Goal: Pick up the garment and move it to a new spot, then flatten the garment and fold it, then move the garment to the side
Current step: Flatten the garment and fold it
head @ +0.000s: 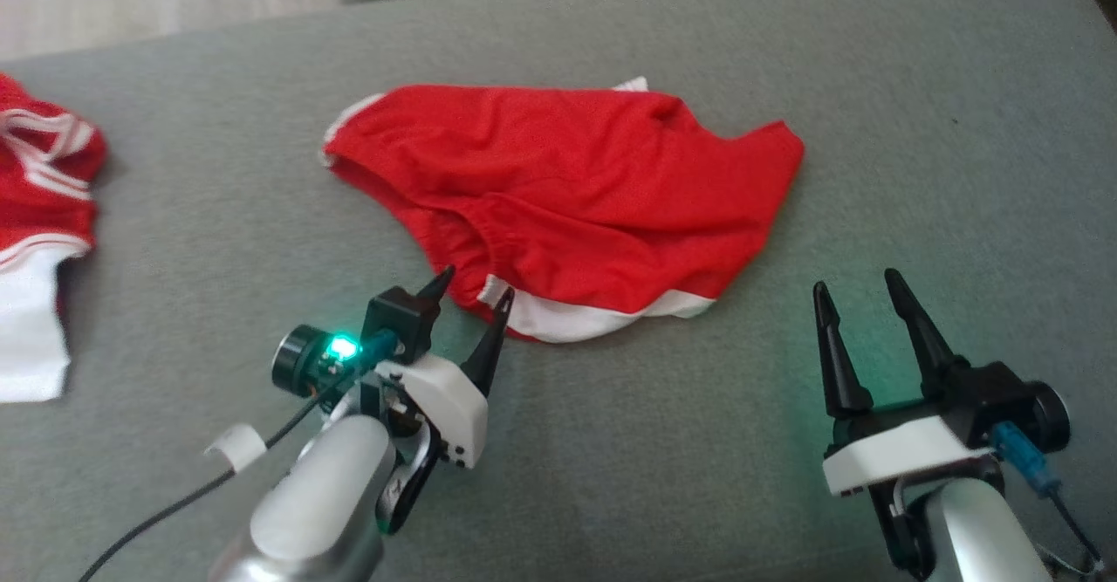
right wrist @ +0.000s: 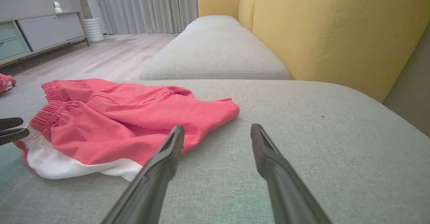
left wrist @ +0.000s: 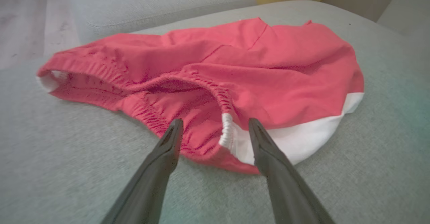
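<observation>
The left gripper (head: 478, 284), fingers apart, straddles the elastic waistband (left wrist: 228, 116) of the rumpled red-and-white fabric shorts (head: 567, 189), likely to pinch it; the right gripper (head: 856, 281), likewise spread, waits nearby, clear of the cloth

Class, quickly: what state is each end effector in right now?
Left end effector: open, straddling the near edge of the shorts, gripping nothing.
Right end effector: open, empty, over the cushion.

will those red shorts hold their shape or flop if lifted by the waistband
Probably floppy: the red shorts lie in soft folds, so they'd likely drape from the pinched point. Likely light, since the fabric looks thin. The gathered elastic waistband near the open left gripper may stretch before the rest follows.
</observation>
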